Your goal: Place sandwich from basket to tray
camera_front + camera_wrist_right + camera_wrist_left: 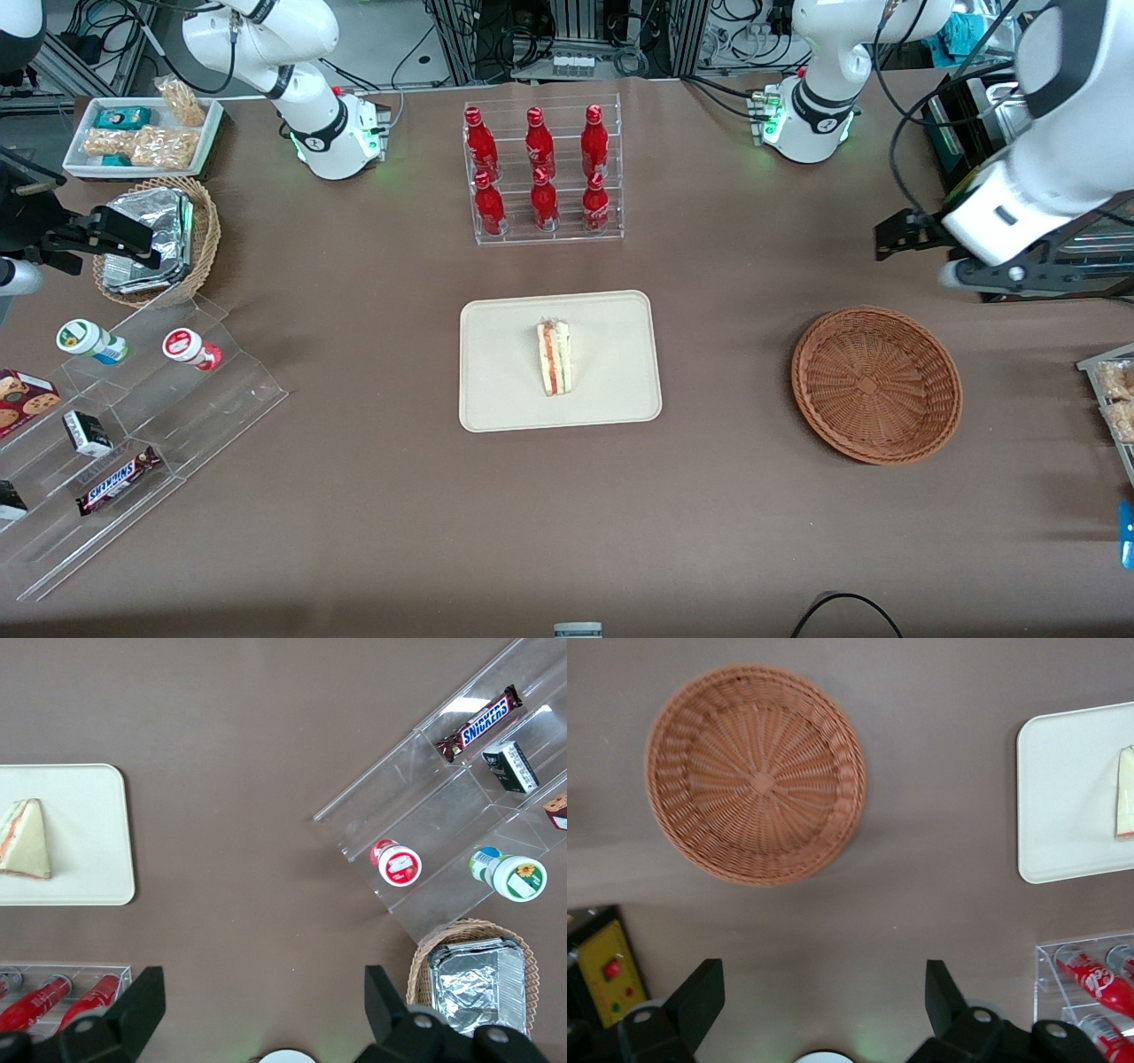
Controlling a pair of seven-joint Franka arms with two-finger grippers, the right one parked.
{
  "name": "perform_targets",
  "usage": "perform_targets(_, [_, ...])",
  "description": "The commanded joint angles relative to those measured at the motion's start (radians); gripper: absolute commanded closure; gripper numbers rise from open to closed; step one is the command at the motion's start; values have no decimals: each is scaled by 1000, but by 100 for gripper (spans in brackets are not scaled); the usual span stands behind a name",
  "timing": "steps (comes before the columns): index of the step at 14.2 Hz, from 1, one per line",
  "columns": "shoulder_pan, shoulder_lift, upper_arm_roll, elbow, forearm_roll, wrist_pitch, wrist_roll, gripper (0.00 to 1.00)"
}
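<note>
The sandwich point(555, 358) point(1125, 793) point(25, 840), a wrapped wedge with red and green filling, lies near the middle of the cream tray point(496, 354) point(1063, 797) point(89, 833). The shallow reddish-brown basket point(875, 384) point(756, 773) stands empty toward the working arm's end of the table. My gripper point(897, 236) point(822, 979) hangs raised above the table, farther from the front camera than the basket. It is open, with nothing between its black fingers point(700, 992).
A clear rack of red bottles point(542, 173) point(1094, 979) stands farther from the front camera than the tray. Toward the parked arm's end are a stepped clear display of snacks point(133, 425), a small wicker basket of foil packets point(159, 239) and a white tray of snack bags point(142, 133).
</note>
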Motion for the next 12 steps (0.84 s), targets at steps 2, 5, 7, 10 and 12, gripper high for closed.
perform_targets(2, [23,-5,20,66,63,-25,53,0])
perform_targets(5, [23,-2,48,96,63,-23,50,0])
perform_targets(7, [20,22,51,117,58,-17,43,0])
perform_targets(10, [18,59,51,195,54,-45,34,0])
perform_targets(12, [18,56,78,196,19,-56,34,0])
